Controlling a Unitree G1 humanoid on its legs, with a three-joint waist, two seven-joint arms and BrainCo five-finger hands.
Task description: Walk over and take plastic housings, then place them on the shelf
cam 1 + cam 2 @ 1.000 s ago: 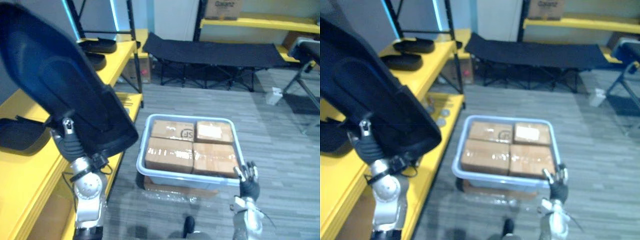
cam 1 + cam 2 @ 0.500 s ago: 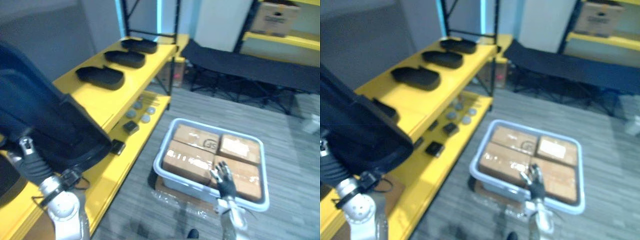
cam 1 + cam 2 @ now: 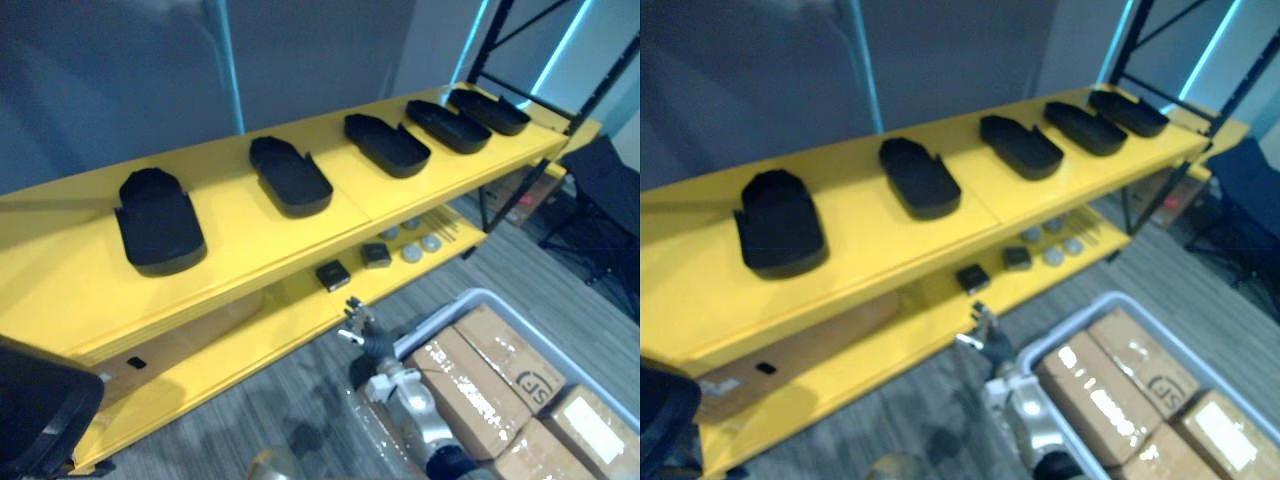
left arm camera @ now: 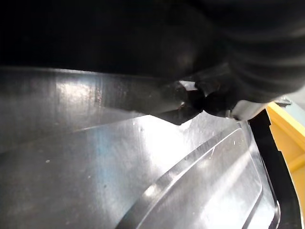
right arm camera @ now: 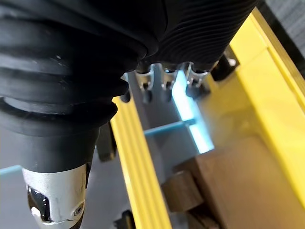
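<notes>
Black plastic fills the lower left corner of the head views: the carried housing sits low there, in front of and below the top tier of the yellow shelf. The left wrist view shows its glossy inner face close against the left hand, but the fingers are hidden behind it. I cannot tell how they are set; probably they grip the rim.

Up and ahead, the top tier carries a row of five shelved housings. Each has its long axis running front to back across the tier, slightly slanted. The widest bare yellow lies left of the leftmost housing, which is the part nearest the carried piece. I judge the placement falls to the left arm: up and forward, with the long axis turned to match the row.

Further right, the right hand hangs with its fingers loosely spread and holds nothing. It is just beside the rim of the pale tote of cardboard boxes, well below the top tier.
</notes>
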